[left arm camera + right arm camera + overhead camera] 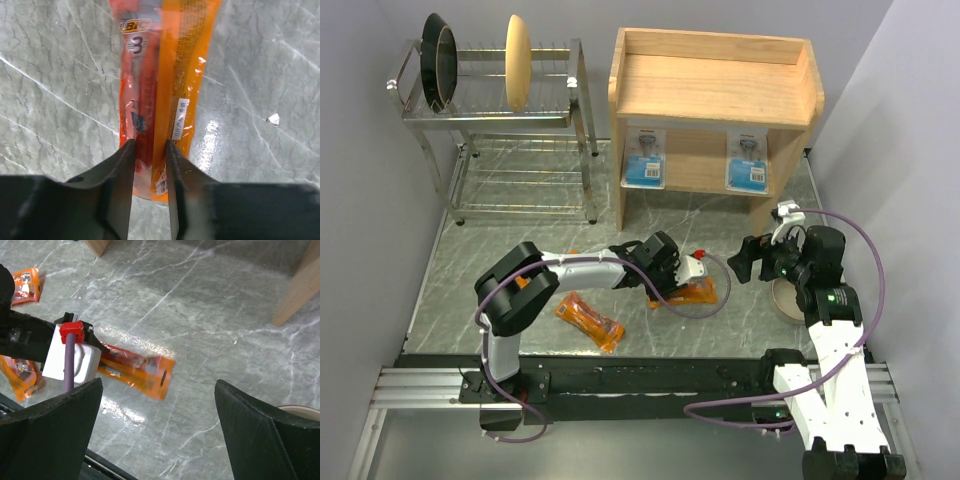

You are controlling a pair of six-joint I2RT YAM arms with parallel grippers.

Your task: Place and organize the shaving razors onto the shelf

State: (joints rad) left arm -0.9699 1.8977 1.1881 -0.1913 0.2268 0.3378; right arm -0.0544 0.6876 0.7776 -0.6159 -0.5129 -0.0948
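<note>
Grey marbled table [260, 75] holds the orange packet [170, 60] flat, near centre, well short of the shelf [715, 85]. Left gripper [150, 145] straddles its middle (both red and orange lie between the jaws).

**Left wrist view.** The orange packet [150, 100] bears the brand "BIC" in an oval logo near its far end, on the red left half. Directly below the logo stands the numeral "3". Lower on that half sits a small blue panel, its print illegible. The orange right half carries a column of fine print and a white barcode sticker, and neither can be read.

**Top view.** The left blister card [645, 157] and the right blister card [749, 160], on the lower tier of the shelf [715, 85], show printed blue panels too small to read.

**Right wrist view.** Print on the orange packet is blurred, with nothing legible.
</note>
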